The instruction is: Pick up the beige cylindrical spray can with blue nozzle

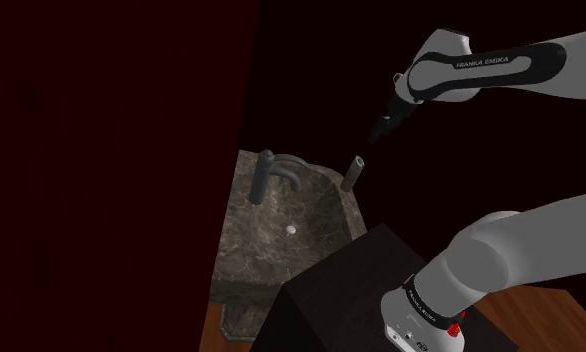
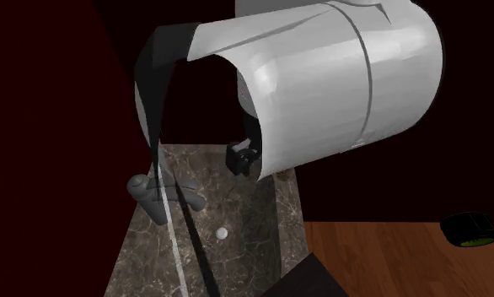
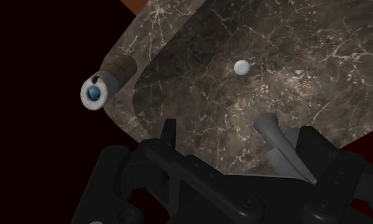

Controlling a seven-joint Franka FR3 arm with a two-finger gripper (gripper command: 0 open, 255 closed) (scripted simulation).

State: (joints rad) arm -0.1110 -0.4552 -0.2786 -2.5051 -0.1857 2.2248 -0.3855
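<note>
Spray can (image 1: 356, 170): upright on the sink's rim at a back corner, to the shoulder view's right of the faucet. Body reads dull grey-brown in the dim light. Wrist view shows a pale top with a blue nozzle (image 3: 93, 95).
Gripper (image 1: 381, 128): in the air above the can, offset toward the shoulder view's right, not touching it.
Fingers (image 3: 168, 133): spread apart and holding nothing. The can sits off to one side of them, outside the gap.
Sink (image 1: 236, 230): dark veined marble, with a small pale drain (image 1: 291, 229) in the basin.
Faucet (image 1: 276, 175): grey, curved, at the basin's back edge, apart from the can.
Stand (image 1: 351, 290): black box beside the sink's near corner.
Floor (image 2: 380, 257): wood. A dark item with a green patch (image 2: 470, 229) lies on it at the second exterior view's right.
</note>
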